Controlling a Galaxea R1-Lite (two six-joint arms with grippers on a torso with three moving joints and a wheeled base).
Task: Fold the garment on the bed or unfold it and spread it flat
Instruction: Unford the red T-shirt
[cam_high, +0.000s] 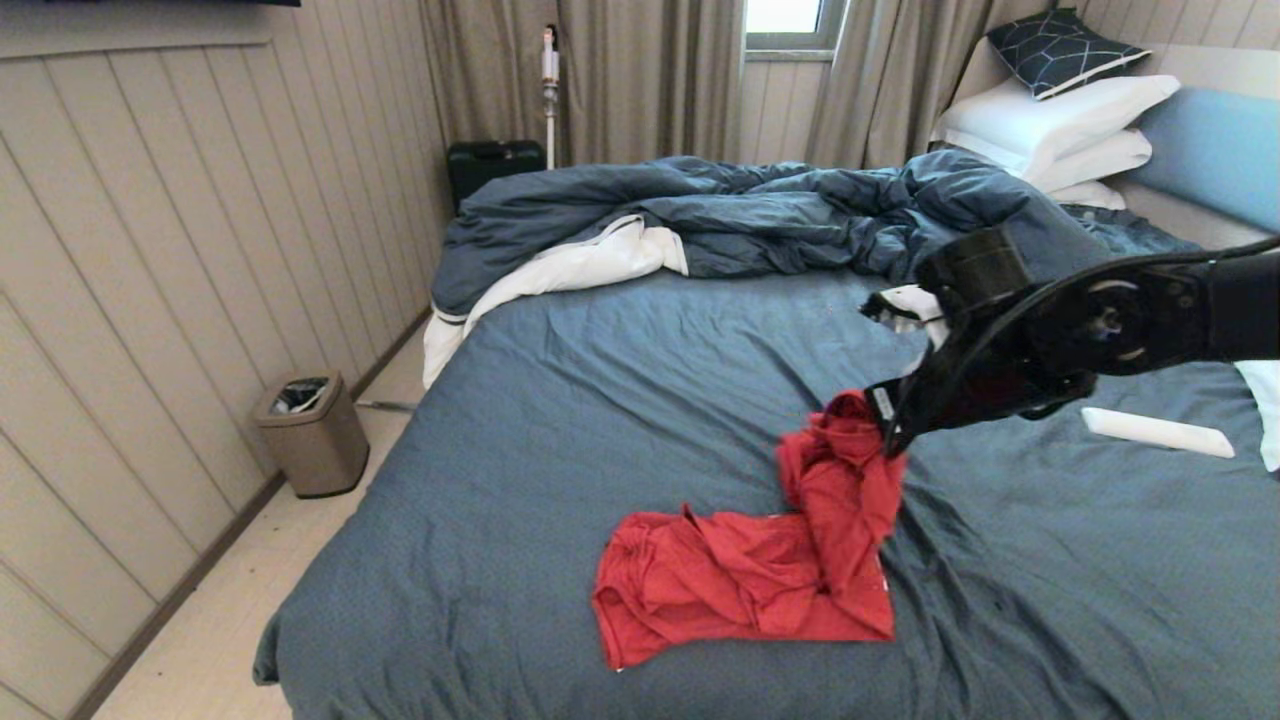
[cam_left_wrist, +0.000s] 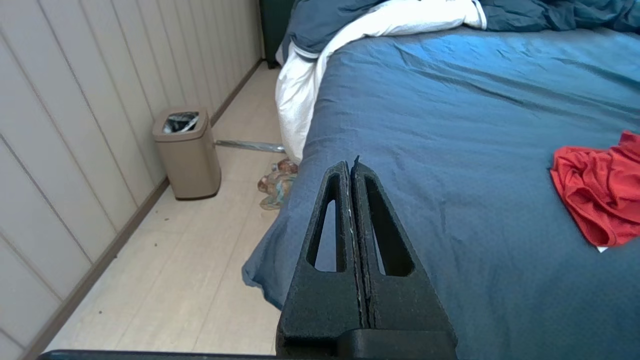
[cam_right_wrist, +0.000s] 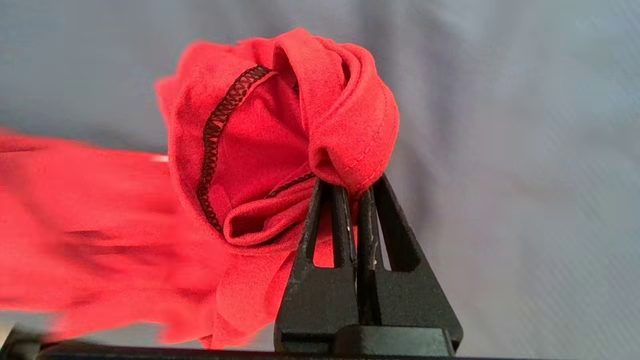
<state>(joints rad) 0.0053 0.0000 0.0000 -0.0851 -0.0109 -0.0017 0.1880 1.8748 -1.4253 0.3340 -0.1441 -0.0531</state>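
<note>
The garment (cam_high: 760, 575), a bright red T-shirt, lies crumpled on the slate-blue sheet of the bed (cam_high: 600, 400), near its front middle. One bunched end is lifted off the sheet, and my right gripper (cam_high: 885, 425) is shut on it. In the right wrist view that gripper (cam_right_wrist: 350, 186) pinches a hemmed fold of the garment (cam_right_wrist: 280, 135), with a black overlock seam showing. My left gripper (cam_left_wrist: 351, 167) is shut and empty above the bed's left edge, well apart from the garment (cam_left_wrist: 600, 190). It does not show in the head view.
A rumpled dark blue duvet (cam_high: 760, 215) with white lining fills the far part of the bed. White pillows (cam_high: 1060, 125) lie at the headboard. A white flat object (cam_high: 1155, 432) rests on the sheet at right. A beige bin (cam_high: 312, 432) stands on the floor at left.
</note>
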